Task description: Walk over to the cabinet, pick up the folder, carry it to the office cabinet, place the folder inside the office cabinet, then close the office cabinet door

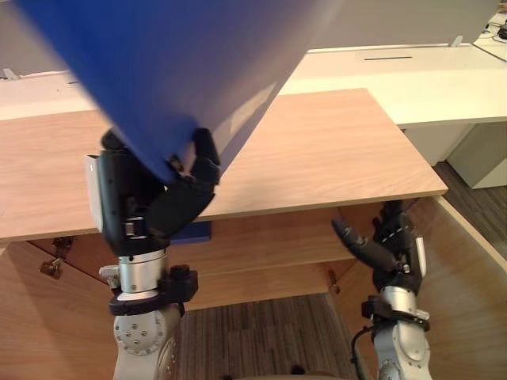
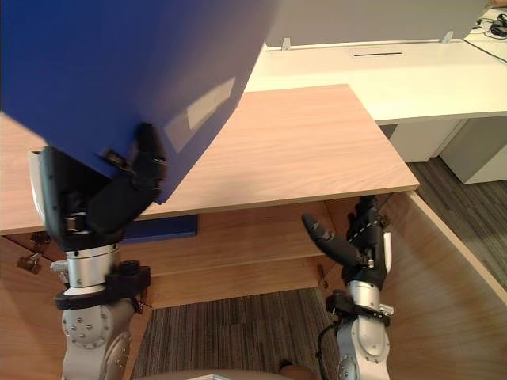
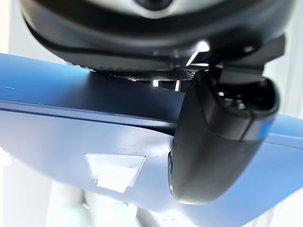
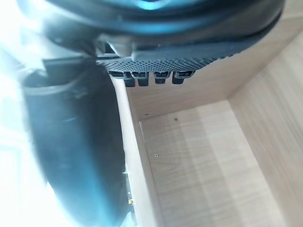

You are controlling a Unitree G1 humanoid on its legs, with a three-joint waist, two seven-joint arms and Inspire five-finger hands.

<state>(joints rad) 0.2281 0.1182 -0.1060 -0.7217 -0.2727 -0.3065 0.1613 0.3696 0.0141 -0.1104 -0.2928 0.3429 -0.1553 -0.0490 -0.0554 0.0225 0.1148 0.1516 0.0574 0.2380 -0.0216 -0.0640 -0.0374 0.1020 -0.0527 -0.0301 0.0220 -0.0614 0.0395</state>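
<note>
Inspector: Wood-grain cabinet top (image 1: 317, 158) is the reference. Count the items.

Technician: One blue folder (image 1: 198, 63). Two hands. One blue flat item (image 1: 192, 232) on the shelf (image 1: 269, 237) under the cabinet top. One white desk (image 1: 412, 79) beyond its far edge.

Inspector: Edges and free room?

Technician: The near edge of the cabinet top runs across the head views. The right hand (image 1: 394, 247) sits just below it, near its right corner. Right of that corner, one door (image 1: 467, 269) stands swung open. Open wood surface spreads to the right of the folder. Carpet (image 1: 261, 332) shows below the cabinet top, between the two arms.

Inspector: Folder position and heading?

Technician: Raised above the left part of the cabinet top, tilted, broad face toward the head camera. One corner points down into the left hand (image 1: 170, 202). Both edges rise from that corner out of view, so the long axis cannot be told.

Inspector: Hand states?

Technician: Left hand: thumb and fingers clamped on the lower corner of the folder. Right hand: fingers loosely extended, thumb apart, holding nothing.
</note>
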